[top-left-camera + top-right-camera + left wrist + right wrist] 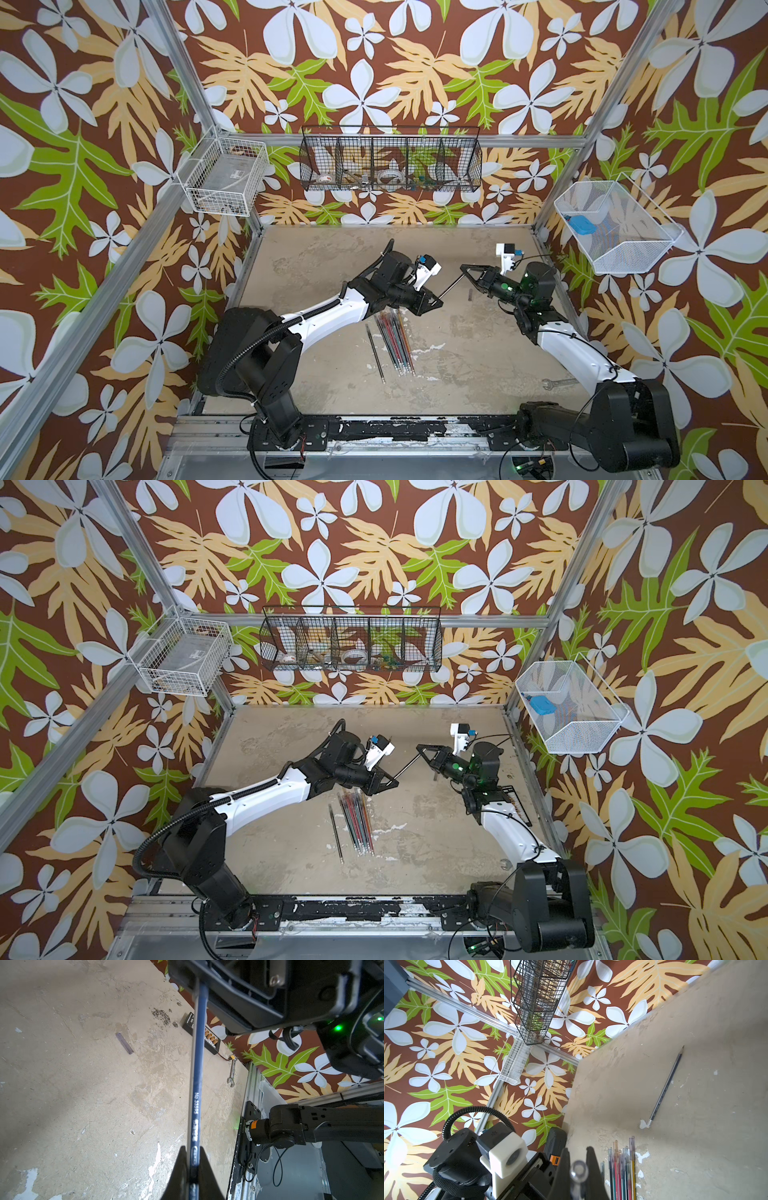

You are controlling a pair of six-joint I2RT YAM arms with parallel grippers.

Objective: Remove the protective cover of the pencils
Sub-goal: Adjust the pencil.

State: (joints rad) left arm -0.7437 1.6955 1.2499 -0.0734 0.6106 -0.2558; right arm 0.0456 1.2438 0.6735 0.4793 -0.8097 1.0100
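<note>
While a blue pencil [196, 1084] is pinched mid-air by the left gripper [437, 300], its cap [578, 1169] is clamped by the right gripper [466, 271]. One bare pencil [666, 1084] and one loose cap [124, 1043] are seen lying on the table [457, 353]; the bundle [395, 340] looks still capped, so most remains.

Black-jointed, white-shelled arms [328, 311] end in the black left gripper [439, 301] and right gripper [463, 269]; a ribbed hose [475, 1108] loops off the left, green lights [338, 1028] dot the right.
</note>
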